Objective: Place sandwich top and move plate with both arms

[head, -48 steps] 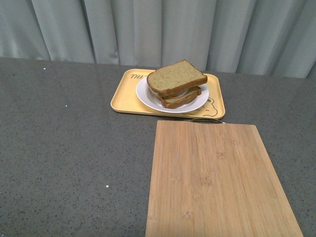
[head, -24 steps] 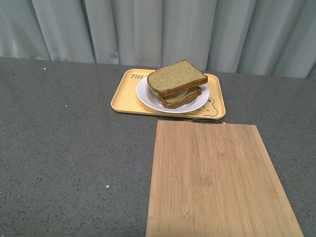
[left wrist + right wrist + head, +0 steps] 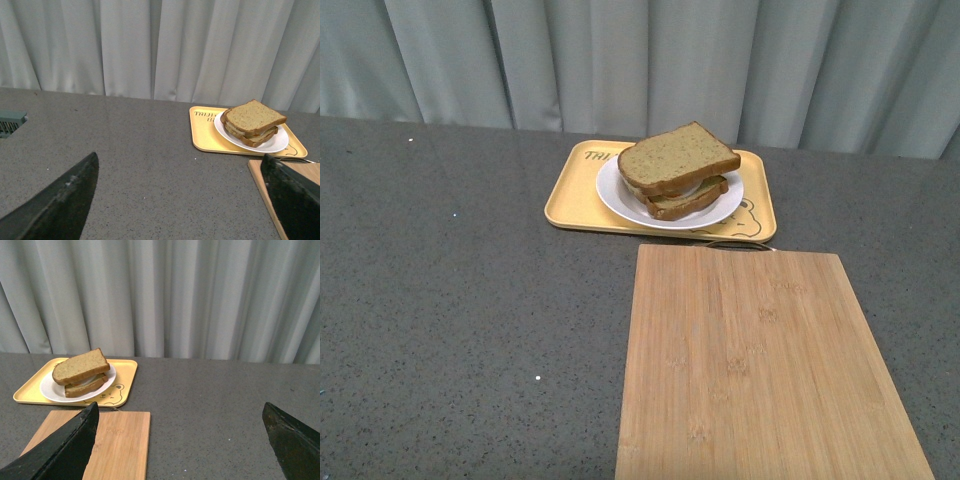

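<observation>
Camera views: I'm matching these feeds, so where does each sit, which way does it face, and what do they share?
Front view: on the robot's body, facing the cutting board and yellow tray; no arm shows.
Left wrist view: on the left arm, facing the sandwich top; open left end effector shows.
Right wrist view: on the right arm, facing the plate; open right end effector shows.
Shared: sandwich, plate, tray, board.

two bread slices (image 3: 677,158), one plate (image 3: 720,211), one tray (image 3: 572,198)

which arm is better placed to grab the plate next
Right, marginally. The plate sits right of centre on the tray. Both grippers, left and right, are open, empty and far back.
</observation>
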Available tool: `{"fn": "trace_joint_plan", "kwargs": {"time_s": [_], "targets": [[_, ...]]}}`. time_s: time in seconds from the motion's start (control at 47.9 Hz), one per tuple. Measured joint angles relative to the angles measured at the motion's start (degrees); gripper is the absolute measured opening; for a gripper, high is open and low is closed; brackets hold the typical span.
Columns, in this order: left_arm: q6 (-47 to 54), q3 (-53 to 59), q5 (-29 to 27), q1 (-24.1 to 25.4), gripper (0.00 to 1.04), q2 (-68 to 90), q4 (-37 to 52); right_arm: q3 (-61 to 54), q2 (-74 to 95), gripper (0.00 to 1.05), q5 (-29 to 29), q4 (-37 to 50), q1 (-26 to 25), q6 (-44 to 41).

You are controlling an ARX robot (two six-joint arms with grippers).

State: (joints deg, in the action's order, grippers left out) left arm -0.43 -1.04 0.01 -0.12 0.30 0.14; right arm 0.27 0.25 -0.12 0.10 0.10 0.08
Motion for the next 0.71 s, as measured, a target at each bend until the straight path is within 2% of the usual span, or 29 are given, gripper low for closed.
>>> {"fn": "trace_joint_plan", "kwargs": {"time_s": [0.71], "targets": [[0.0, 0.0, 0.0, 0.0, 0.98, 0.0, 0.0, 0.0, 0.0, 0.95, 0.0, 0.0, 0.0, 0.0]]}}
